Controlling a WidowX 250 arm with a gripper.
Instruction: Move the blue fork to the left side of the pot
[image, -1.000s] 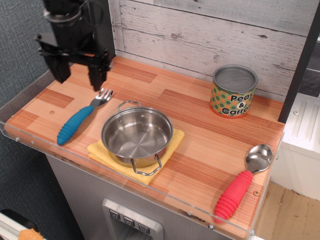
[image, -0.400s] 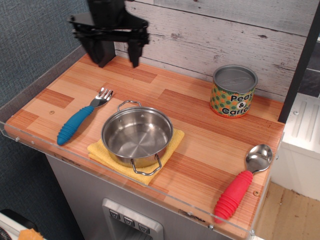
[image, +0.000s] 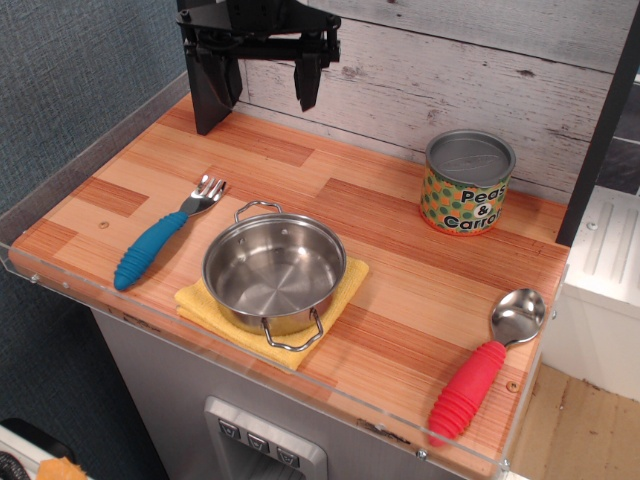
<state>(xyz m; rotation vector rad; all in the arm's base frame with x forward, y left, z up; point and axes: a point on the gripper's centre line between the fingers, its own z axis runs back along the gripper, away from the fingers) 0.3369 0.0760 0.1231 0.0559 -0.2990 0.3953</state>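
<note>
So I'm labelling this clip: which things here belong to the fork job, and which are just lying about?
Part of the job:
blue fork, lying left of the pot
pot
hand, open and holding nothing

Just lying about:
yellow cloth under the pot
Peas & Carrots can
red-handled spoon

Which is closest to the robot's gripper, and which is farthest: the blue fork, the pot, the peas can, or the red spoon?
From the gripper, open at the back left:
1. Blue fork, left of the pot.
2. Pot, on the yellow cloth; about as near as the can.
3. Peas can, back right.
4. Red spoon, front right.
</note>
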